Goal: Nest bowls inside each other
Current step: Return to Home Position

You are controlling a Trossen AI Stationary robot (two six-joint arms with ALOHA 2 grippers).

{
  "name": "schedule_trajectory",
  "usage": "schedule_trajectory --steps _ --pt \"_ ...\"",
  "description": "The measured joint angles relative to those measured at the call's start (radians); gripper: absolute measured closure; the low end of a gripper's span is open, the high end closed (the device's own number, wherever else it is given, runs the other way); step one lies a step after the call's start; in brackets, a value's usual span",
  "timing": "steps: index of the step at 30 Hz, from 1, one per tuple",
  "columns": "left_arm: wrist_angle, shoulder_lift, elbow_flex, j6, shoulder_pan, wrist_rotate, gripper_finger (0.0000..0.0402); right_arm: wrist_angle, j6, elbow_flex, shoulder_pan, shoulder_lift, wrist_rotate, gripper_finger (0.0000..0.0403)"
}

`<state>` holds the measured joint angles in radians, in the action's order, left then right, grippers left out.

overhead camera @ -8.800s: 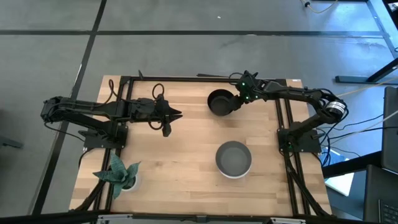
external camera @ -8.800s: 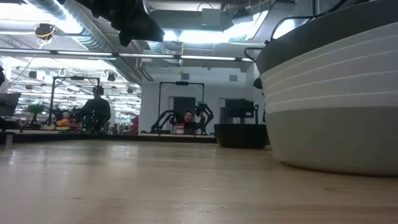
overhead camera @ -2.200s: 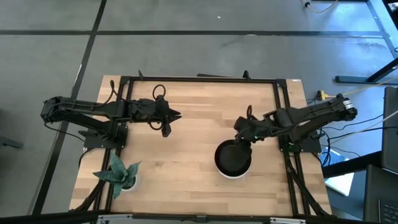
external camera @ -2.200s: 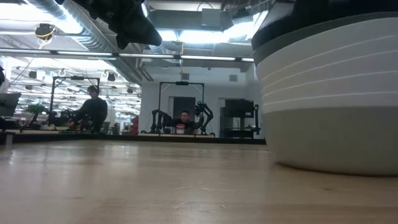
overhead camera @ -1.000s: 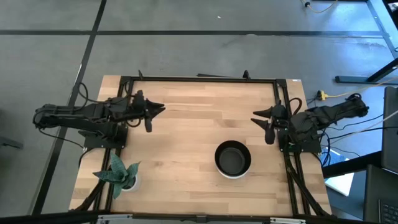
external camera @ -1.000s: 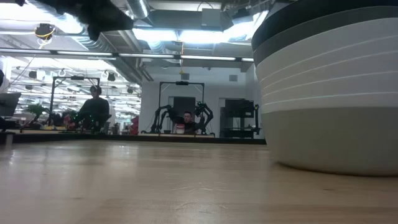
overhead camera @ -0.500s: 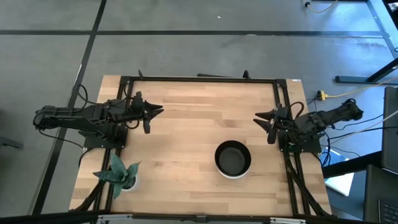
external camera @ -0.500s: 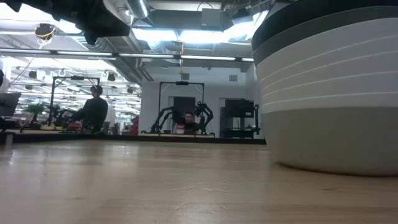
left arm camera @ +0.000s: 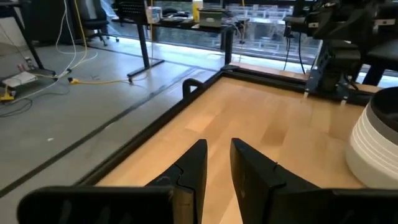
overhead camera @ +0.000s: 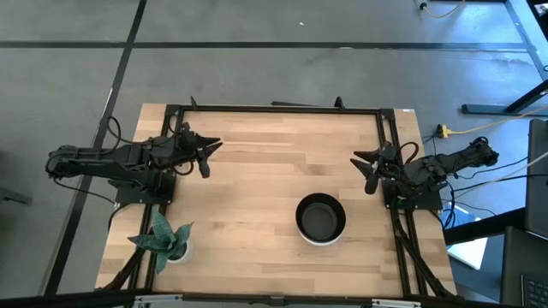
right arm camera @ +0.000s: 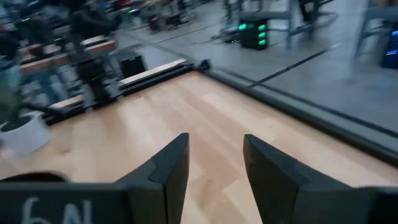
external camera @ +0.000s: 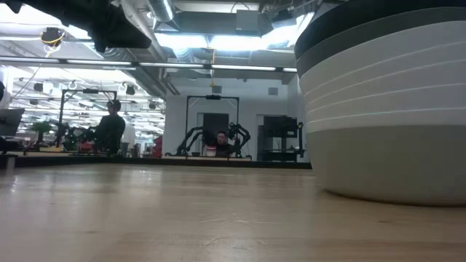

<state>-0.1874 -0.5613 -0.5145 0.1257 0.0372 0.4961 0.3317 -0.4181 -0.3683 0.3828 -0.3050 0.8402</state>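
The last loose bowl is off the far edge now: the black bowl (overhead camera: 321,217) that the right arm was carrying a few seconds ago sits on top of the stack of bowls (external camera: 386,109), which stands in the right half of the tabletop (overhead camera: 257,192), toward the front edge. From table height the stack reads as a black rim over a grey one over several white ones, all seated level as far as I can see. Since then both arms have backed away. The right gripper (overhead camera: 361,171) has pulled back to the right edge with its fingers well apart and nothing between them. The left gripper (overhead camera: 207,157) has drawn in to the left edge, its fingers parted by a narrow gap, also empty. A potted plant (overhead camera: 163,239) stands alone in the front left corner. With no single bowl left lying about, I'd say the nesting is done and the arms are just parking.
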Motion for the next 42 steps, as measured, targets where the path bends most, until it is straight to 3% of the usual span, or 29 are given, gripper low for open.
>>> schedule_trajectory --steps 4,12,20,42 --pt "0.016 0.000 0.051 0.010 0.000 -0.002 0.0335 0.001 0.002 0.000 0.000 0.000 0.080 0.0250" --pt "0.164 0.005 0.207 0.075 0.000 -0.010 0.0335 0.034 -0.031 0.000 0.000 0.000 0.077 0.0250" --pt "0.183 0.005 0.208 -0.028 0.000 -0.010 0.0335 0.038 -0.021 0.000 0.000 0.000 0.082 0.0250" --pt "0.180 0.005 0.208 -0.029 0.000 -0.011 0.0335 0.037 -0.022 0.000 0.000 0.000 0.082 0.0250"
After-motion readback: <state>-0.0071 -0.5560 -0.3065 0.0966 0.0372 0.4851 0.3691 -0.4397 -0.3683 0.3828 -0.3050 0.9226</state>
